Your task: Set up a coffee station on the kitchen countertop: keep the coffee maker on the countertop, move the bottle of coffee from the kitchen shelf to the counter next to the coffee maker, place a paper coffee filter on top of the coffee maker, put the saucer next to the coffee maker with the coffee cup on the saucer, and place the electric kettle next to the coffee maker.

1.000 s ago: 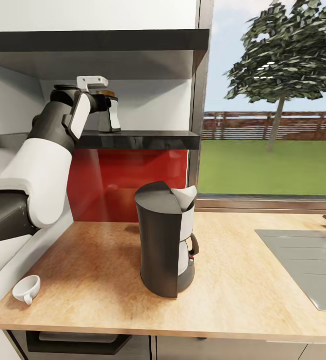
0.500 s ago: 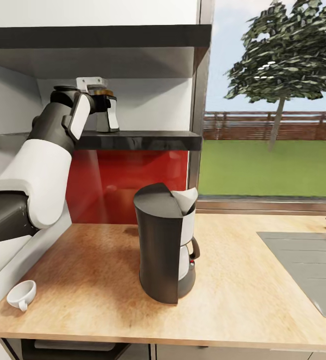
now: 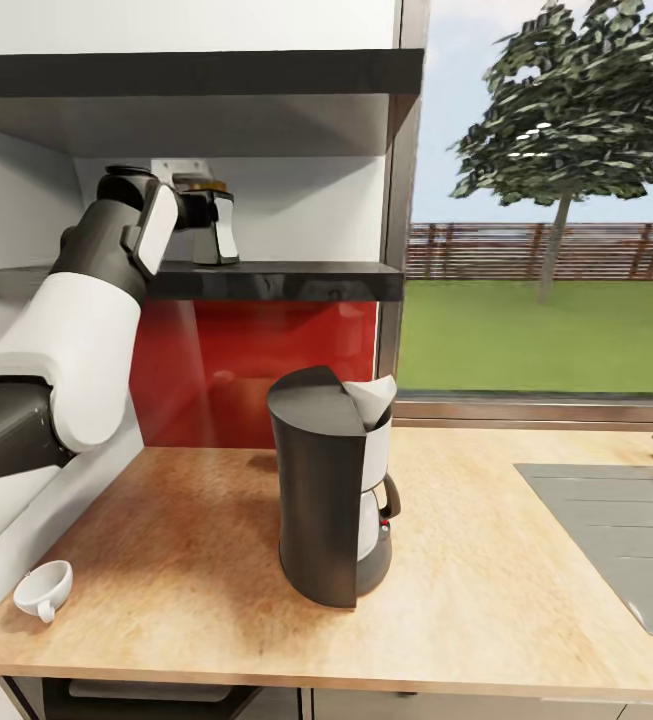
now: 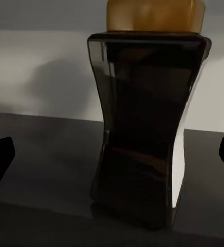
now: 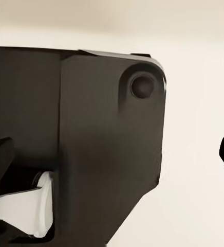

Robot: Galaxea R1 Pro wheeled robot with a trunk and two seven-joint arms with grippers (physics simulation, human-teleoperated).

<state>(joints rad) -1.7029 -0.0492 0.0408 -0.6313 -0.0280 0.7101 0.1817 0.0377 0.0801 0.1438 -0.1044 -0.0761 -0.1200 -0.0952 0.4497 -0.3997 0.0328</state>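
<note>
Your left gripper (image 4: pixel 112 154), spread wide, straddles the bottle of coffee (image 3: pixel 213 228) (upper left); closing off-centre could topple it off the kitchen shelf (image 3: pixel 296 280).

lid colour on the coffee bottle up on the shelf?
Tan-gold, over a dark, near-black body. The bottle of coffee and its lid show best in the left wrist view.

A red backsplash panel (image 3: pixel 256 370) is seen on the wall, under the lower of two dark boards. The thicker black board (image 3: pixel 196 75) is mounted higher, against the white wall (image 3: pixel 181 25). To the right, a large window (image 3: pixel 551 200) is framed in grey; a leafy tree (image 3: pixel 576 100), a wooden fence (image 3: pixel 546 250) and a green lawn (image 3: pixel 536 335) are shown through it. A steel sink (image 3: pixel 616 525) is set at the far right.
</note>
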